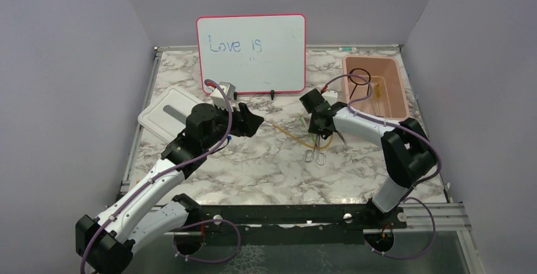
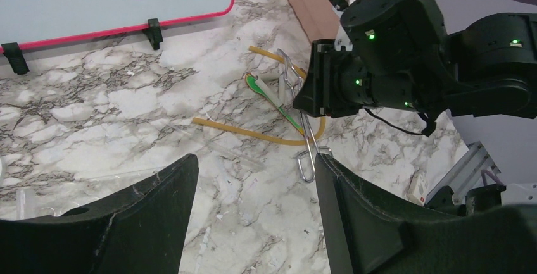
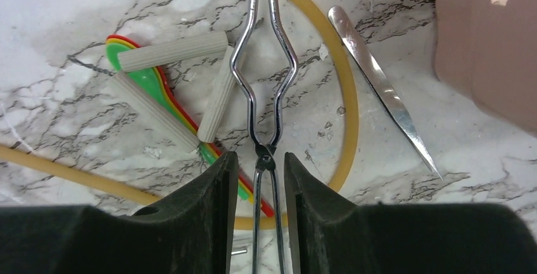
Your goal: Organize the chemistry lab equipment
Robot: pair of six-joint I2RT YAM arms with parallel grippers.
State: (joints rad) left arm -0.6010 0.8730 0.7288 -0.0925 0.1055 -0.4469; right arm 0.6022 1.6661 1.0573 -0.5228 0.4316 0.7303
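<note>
Metal tongs (image 3: 265, 150) lie flat on the table (image 1: 266, 166), across the rubber tube (image 3: 347, 97). Our right gripper (image 3: 259, 166) straddles their pivot, fingers slightly spread, not pinching yet. We're at the grasp step; next we squeeze and lift, probably toward the pink bin (image 1: 373, 87).

Left arm (image 1: 149, 188) and right arm (image 1: 361, 122): white links, black joint housings. Purple cables (image 1: 215, 87) run alongside. Green LEDs (image 2: 371, 34) on right wrist housing.

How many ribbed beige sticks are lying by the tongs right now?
3 ribbed sticks: one lies across the green spoon's bowl, one along the spoons' left edge, one beside the wire tongs. Others may hide beneath the right gripper.
</note>
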